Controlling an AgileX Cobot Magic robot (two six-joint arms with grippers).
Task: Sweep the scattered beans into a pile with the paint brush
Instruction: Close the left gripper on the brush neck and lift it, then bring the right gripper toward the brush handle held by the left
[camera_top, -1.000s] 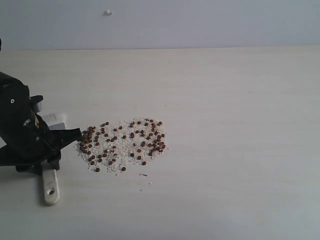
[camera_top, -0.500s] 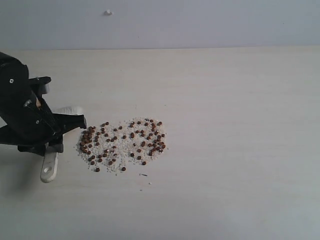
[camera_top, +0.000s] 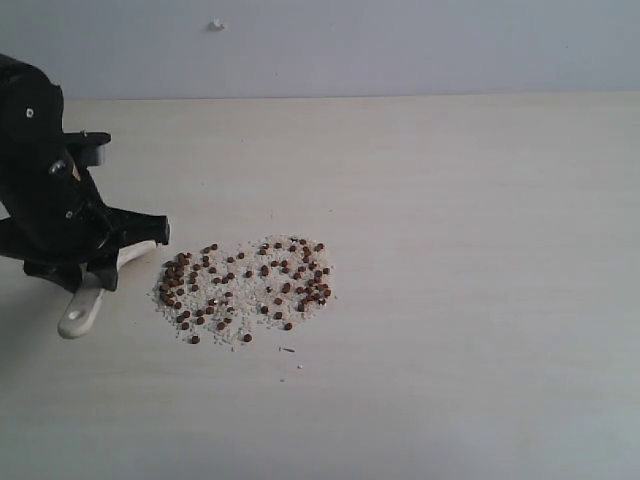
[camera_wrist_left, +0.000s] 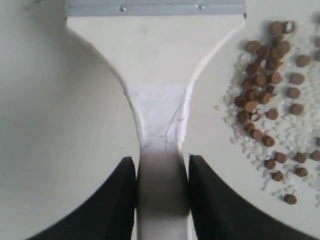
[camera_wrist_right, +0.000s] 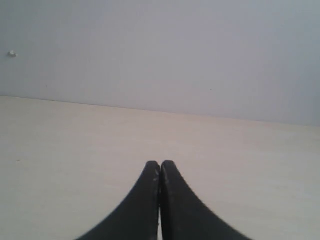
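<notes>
The beans (camera_top: 245, 290) lie in a loose, wide patch among white grains, left of the table's middle; they are not heaped into a pile. My left gripper (camera_top: 118, 258) is shut on the paint brush's pale handle (camera_wrist_left: 160, 100), just left of the patch. The handle's end with its hole (camera_top: 78, 315) sticks out toward the front. In the left wrist view the silver band (camera_wrist_left: 155, 7) shows beyond the handle, with beans (camera_wrist_left: 265, 95) beside it. The bristles are hidden. My right gripper (camera_wrist_right: 160, 165) is shut and empty, and out of the exterior view.
The pale wooden table (camera_top: 470, 250) runs wide to the right of the patch and ends at a grey wall (camera_top: 400, 45) behind. A few stray grains (camera_top: 290, 352) lie just in front of the patch. A small white speck (camera_top: 216, 24) is on the wall.
The left arm has moved toward the back of the table with the brush, and the handle's end has swung back and slightly left. The beans have not moved.
</notes>
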